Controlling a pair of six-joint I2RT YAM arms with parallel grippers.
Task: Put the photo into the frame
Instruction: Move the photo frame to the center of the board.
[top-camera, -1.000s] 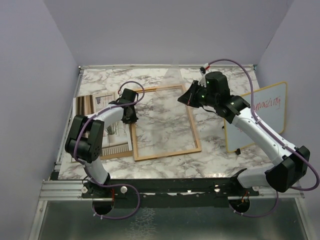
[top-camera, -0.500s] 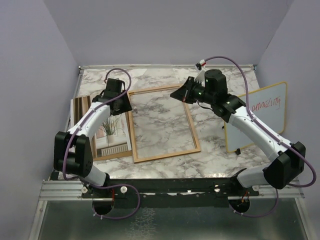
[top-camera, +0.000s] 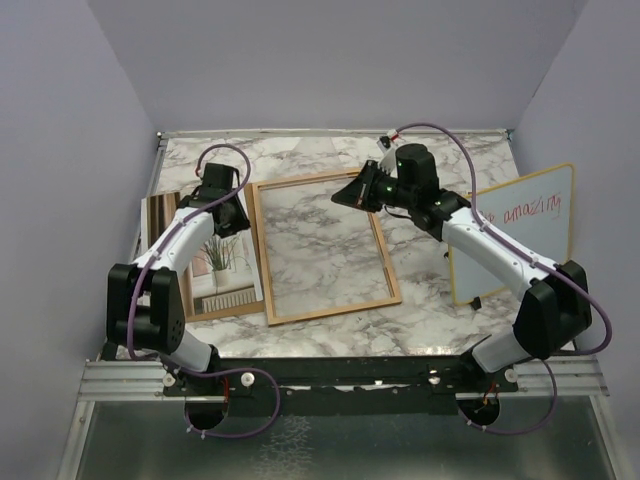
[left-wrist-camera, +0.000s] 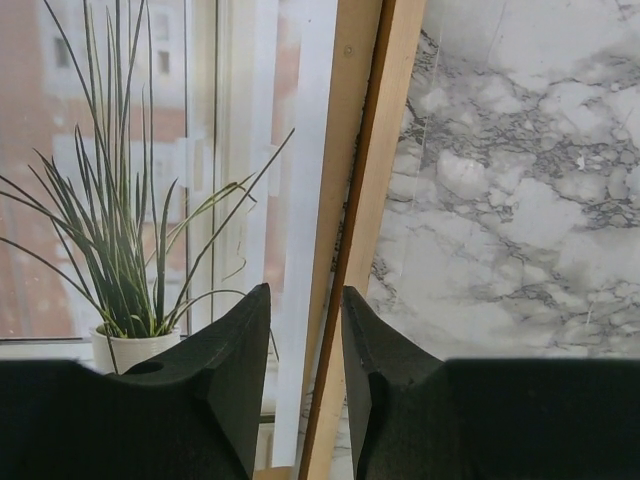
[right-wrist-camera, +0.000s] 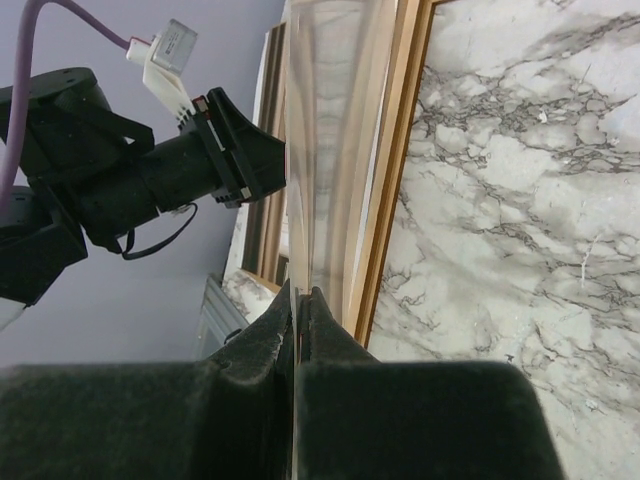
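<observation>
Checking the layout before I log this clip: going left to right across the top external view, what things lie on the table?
photo → frame → whiteboard with red handwriting, at the table's right edge.

White marble-pattern desk with grey veins; thin orange-brown wooden rectangular frame; white-bordered paper photo showing green grass blades, beige curtains; transparent glossy rectangular pane.
</observation>
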